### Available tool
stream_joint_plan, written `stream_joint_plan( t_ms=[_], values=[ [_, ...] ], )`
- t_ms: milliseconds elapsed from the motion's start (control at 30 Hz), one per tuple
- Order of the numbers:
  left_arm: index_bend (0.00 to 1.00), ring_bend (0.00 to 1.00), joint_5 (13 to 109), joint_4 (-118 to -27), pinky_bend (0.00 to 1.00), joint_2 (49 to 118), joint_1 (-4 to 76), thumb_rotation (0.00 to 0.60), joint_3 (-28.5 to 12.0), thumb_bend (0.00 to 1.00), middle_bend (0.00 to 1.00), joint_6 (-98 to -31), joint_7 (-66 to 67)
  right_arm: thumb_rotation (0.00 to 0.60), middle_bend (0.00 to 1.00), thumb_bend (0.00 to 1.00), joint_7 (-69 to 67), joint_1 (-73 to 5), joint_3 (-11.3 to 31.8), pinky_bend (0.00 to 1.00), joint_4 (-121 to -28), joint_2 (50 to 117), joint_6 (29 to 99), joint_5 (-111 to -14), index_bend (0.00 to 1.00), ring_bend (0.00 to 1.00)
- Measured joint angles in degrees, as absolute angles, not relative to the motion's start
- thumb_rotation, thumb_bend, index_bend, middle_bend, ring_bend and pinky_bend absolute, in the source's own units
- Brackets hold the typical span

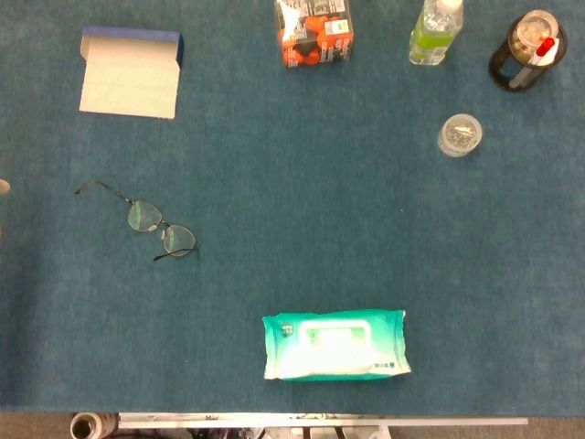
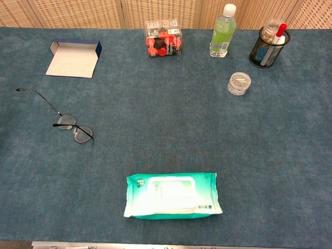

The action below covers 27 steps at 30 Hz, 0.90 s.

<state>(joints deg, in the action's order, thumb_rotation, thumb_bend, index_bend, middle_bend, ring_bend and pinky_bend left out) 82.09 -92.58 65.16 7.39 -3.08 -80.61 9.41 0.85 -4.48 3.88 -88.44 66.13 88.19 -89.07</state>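
1. Neither hand shows in head or chest view, so their state can't be told.
2. Wet-wipes pack [image 2: 173,195] lies flat at near centre of the desk [image 2: 166,129]; soft, slick film, likely to slide or crumple under a pinch.
3. Eyeglasses [image 2: 72,128] at left, temples open: thin wire frame, easy to bend; lenses could scratch.
4. Far right: water bottle [image 2: 222,32] and mesh pen cup [image 2: 269,47], both upright and tippable.

Open middle between glasses [image 2: 72,127] and wipes pack [image 2: 173,195]; bottle [image 2: 222,32] probably blocks rear.
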Motion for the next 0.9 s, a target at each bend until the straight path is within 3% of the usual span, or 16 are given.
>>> stream_joint_plan(
  t_ms=[900],
  values=[
    [0.33, 0.37, 87.25, -87.27, 0.50, 69.43, 10.96, 0.600, -3.80, 0.38, 0.30, -81.03, 5.26, 0.600, 0.40, 0.41, -2.65, -3.17, 4.35, 0.44, -89.31, 64.57, 91.96, -90.82, 0.59, 0.36]
  ],
)
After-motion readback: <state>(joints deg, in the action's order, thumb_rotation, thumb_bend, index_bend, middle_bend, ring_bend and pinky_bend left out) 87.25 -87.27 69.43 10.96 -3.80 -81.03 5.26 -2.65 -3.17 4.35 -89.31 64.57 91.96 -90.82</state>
